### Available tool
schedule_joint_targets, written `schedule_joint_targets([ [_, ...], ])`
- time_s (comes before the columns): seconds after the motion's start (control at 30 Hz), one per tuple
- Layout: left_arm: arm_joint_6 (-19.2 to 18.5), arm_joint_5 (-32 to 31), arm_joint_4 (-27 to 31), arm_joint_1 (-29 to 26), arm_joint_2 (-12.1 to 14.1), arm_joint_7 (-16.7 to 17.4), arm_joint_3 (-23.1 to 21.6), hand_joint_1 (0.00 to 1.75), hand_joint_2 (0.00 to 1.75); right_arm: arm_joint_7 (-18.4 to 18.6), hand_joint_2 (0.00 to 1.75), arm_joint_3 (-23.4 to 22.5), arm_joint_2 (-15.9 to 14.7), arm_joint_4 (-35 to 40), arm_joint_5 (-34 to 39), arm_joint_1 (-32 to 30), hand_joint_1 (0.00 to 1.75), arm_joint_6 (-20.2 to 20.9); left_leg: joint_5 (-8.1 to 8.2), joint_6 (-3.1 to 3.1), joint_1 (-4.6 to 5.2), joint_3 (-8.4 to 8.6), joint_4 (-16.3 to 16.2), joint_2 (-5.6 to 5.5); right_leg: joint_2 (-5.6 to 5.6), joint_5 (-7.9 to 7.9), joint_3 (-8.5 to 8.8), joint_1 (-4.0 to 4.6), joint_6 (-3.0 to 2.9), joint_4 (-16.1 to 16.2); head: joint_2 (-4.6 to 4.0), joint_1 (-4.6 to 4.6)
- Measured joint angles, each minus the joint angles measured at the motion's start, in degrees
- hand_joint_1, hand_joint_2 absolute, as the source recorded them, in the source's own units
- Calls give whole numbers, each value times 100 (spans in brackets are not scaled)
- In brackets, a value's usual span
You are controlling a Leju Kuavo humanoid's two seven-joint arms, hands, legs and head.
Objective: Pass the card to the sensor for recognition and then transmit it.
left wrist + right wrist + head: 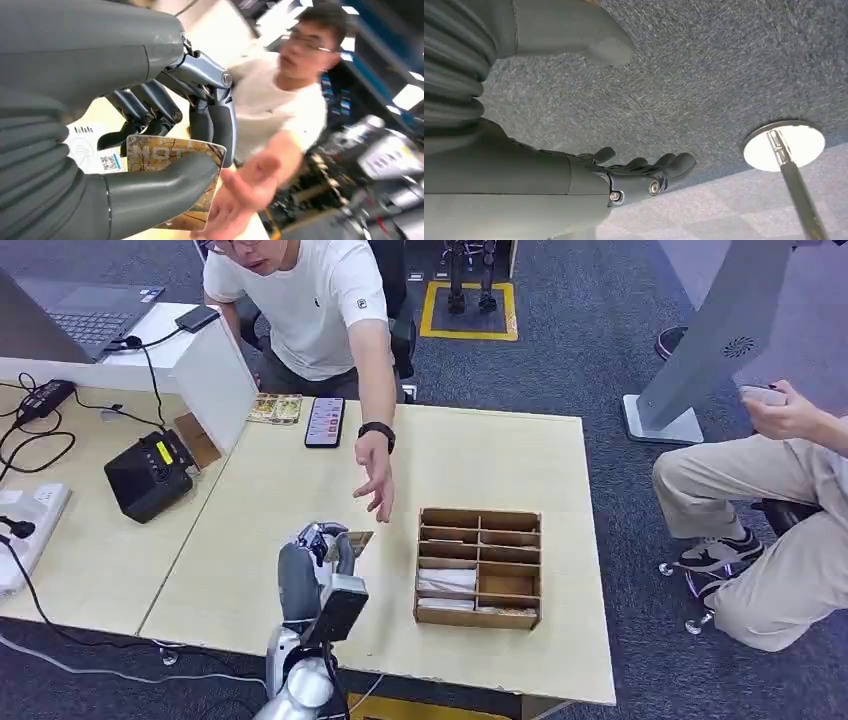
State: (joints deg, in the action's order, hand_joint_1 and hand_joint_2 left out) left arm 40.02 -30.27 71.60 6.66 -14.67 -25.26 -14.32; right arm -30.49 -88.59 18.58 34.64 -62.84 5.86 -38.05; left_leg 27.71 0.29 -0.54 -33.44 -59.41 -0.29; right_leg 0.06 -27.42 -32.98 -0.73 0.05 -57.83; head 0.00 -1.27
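So your left hand [325, 545] is pinching the card [172, 165] between the thumb and the dark fingers; it's a tan, crackle-patterned card, held up over the wooden table [480, 455]. From the head view the person's open hand [377, 475] hangs just at 1 o'clock of your left hand, close but not touching the card. The black sensor box [150, 475] with its yellow display sits well off at 10 o'clock from the hand, on the neighbouring table. A wooden divider tray [480, 565] is at 3 o'clock of the hand, and a phone [325, 421] lies up at 12 o'clock near the table edge. Your right hand [644, 172] hangs over grey carpet, fingers loosely spread, nothing in it.
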Motion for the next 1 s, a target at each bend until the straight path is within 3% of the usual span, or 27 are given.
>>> schedule_joint_targets([
  [0.13, 0, 374, -494, 823, 11, 504, 76, 175, 175, -118, 175, 2, 0, -7, -57, 9, 0, 0, -12, -1, 0, -4, 0, -7, -5, 12, 3, 0, -2, -1, 0, 0],
  [0.3, 2, 461, -1144, 1645, 87, 803, 149, 175, 175, -164, 175, 2, 0, -26, -85, 13, 0, 0, -16, -3, 0, -3, 0, -7, -6, 16, 3, 0, -4, -2, 0, 0],
  [0.5, 0, 592, -1687, 2152, 136, 915, 151, 175, 175, -166, 175, 2, 0, -57, -79, 20, 0, 0, -16, -3, 0, -4, 0, -6, -5, 16, 2, 0, -4, -2, 0, 0],
  [0.53, -13, 623, -1766, 2206, 136, 917, 151, 143, 175, -184, 175, 2, 0, -68, -59, 21, 0, 0, -15, -3, 0, -4, 0, -6, -5, 16, 2, 0, -4, -2, 0, 0],
  [0.57, -44, 657, -1838, 2249, 138, 917, 151, 143, 175, -195, 175, 2, 0, -79, -59, 25, 0, 0, -15, -3, 0, -4, 0, -6, -5, 16, 2, 0, -4, -2, 0, 0],
  [0.6, -74, 675, -1890, 2281, 142, 917, 149, 0, 175, -195, 175, 2, 0, -89, -59, 30, 0, 0, -15, -3, 0, -4, 0, -6, -5, 16, 1, 0, -4, -2, 0, 0],
  [1.0, -219, 1152, -2048, 2311, 197, 867, 149, 0, 175, -155, 175, 2, 0, -140, -74, 47, 0, 0, -16, -3, 0, -4, 0, -5, -4, 16, 2, 0, -4, -2, 0, 2],
])
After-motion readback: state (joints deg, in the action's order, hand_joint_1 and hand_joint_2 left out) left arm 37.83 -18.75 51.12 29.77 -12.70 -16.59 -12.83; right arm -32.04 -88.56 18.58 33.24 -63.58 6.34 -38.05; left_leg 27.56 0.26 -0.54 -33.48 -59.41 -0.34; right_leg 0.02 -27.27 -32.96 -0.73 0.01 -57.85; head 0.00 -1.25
